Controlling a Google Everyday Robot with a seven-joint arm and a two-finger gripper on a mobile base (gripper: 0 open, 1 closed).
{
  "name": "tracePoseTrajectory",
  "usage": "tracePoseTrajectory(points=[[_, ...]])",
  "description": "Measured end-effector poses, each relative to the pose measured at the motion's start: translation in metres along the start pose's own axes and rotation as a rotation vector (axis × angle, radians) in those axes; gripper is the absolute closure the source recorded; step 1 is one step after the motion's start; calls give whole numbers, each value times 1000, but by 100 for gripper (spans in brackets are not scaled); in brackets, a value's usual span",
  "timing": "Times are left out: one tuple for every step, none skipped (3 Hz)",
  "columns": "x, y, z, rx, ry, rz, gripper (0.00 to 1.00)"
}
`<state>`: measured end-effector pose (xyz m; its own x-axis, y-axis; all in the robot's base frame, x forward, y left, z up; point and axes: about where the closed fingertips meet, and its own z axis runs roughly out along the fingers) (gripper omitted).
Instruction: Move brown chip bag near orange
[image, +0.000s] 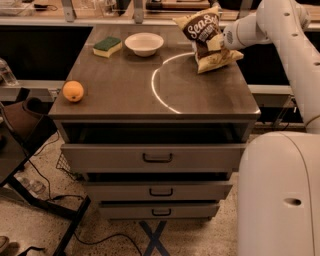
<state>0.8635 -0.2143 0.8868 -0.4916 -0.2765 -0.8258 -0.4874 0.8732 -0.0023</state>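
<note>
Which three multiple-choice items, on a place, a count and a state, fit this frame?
1. Where is the orange?
A. the table's front left corner
B. its back right corner
C. the floor

2. How many drawer handles show?
A. one
B. three
C. five

3. How is the chip bag?
A. flat mid-table
B. held up by the end effector
C. on the floor

Key:
1 A, it sits alone by that corner.
2 B, three handles stack down the front.
3 B, the end effector, at the table's back right, grips the bag's middle, and the bag tilts up.
</note>
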Motion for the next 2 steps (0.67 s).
tracePoseTrajectory(points=[[0, 0, 0, 0, 0, 0, 100], [-25, 5, -20, 9, -6, -29, 100]])
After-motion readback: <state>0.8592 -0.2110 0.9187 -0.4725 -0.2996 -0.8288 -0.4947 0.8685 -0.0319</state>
